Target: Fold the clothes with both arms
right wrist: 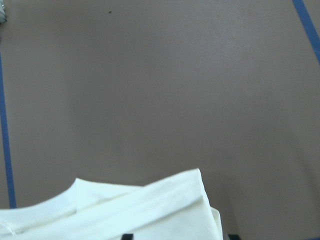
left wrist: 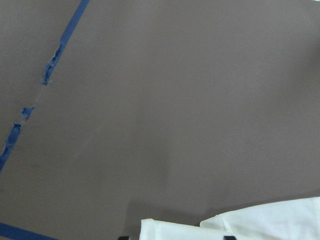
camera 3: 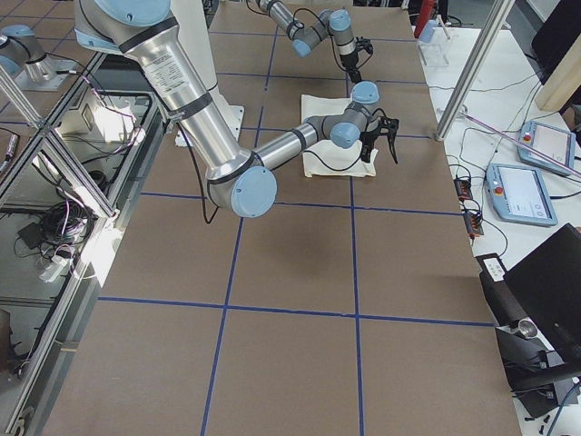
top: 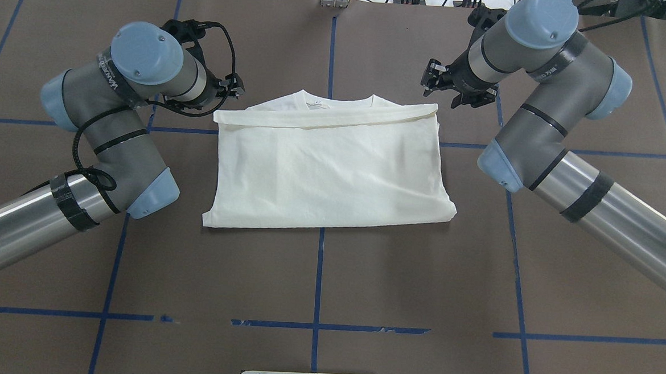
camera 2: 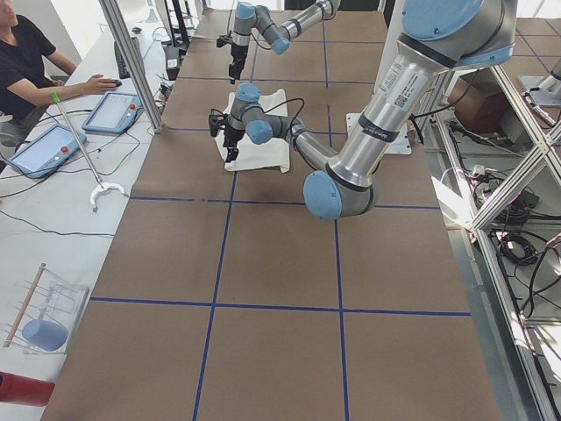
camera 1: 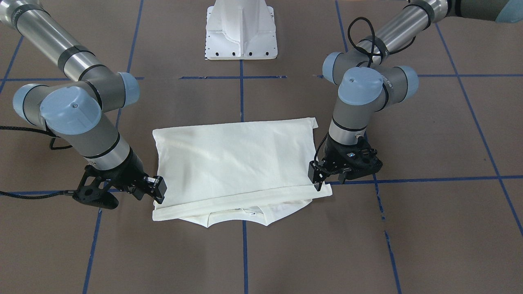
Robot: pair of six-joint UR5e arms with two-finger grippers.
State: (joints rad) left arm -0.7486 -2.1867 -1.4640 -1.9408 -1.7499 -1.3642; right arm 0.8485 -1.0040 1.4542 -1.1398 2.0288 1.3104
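The cream-white T-shirt [camera 1: 237, 163] lies folded flat in the middle of the table, plain side up, with its collar [top: 331, 102] showing at the edge far from the robot. My left gripper [camera 1: 320, 179] is low at one collar-side corner, also seen in the overhead view [top: 230, 87]. My right gripper [camera 1: 157, 192] is at the other collar-side corner [top: 432, 84]. Both wrist views show the shirt's edge [left wrist: 260, 225] [right wrist: 125, 210] at the bottom of the frame, between fingertips that stand apart. Both grippers look open. The cat print is hidden.
The white pedestal base [camera 1: 241, 32] stands behind the shirt on the robot's side. Blue tape lines [top: 318, 277] cross the brown table cover. An operator [camera 2: 26, 61] sits at a side bench with tablets, off the table's far edge.
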